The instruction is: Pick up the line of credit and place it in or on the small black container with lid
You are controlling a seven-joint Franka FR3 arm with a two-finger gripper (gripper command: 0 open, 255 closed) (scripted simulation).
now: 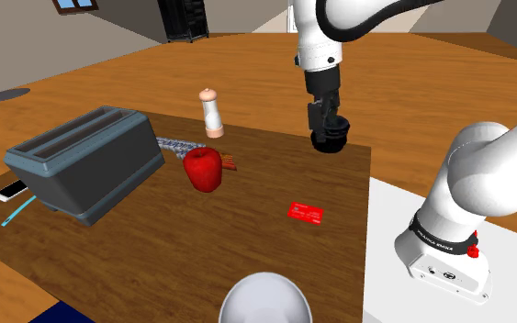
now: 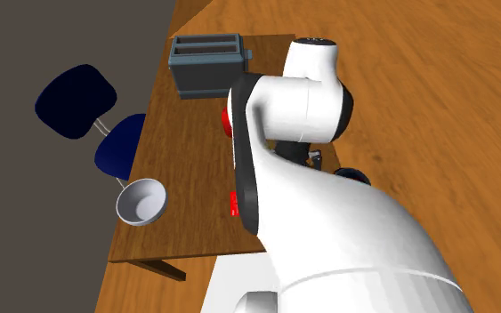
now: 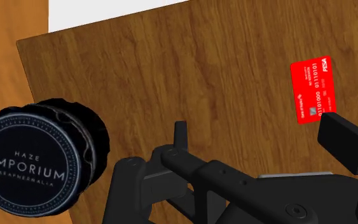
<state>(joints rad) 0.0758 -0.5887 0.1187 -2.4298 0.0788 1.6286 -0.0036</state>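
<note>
Wood flooring is surrounding the table [image 1: 247, 252], where the red card [image 1: 307, 212] is lying flat near the edge beside the stand [image 1: 389, 216], well apart from the black lidded container [image 1: 330, 139] at a corner. The gripper [image 1: 325, 117] is hovering beside that container, fingers spread and empty. Being thin, the card is likely offering little to pinch, so it risks skidding off that edge.

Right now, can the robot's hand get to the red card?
Probably yes. The red card lies flat on bare table, apart from the apple and the black container, and nothing stands between it and the open gripper hanging nearby.
</note>
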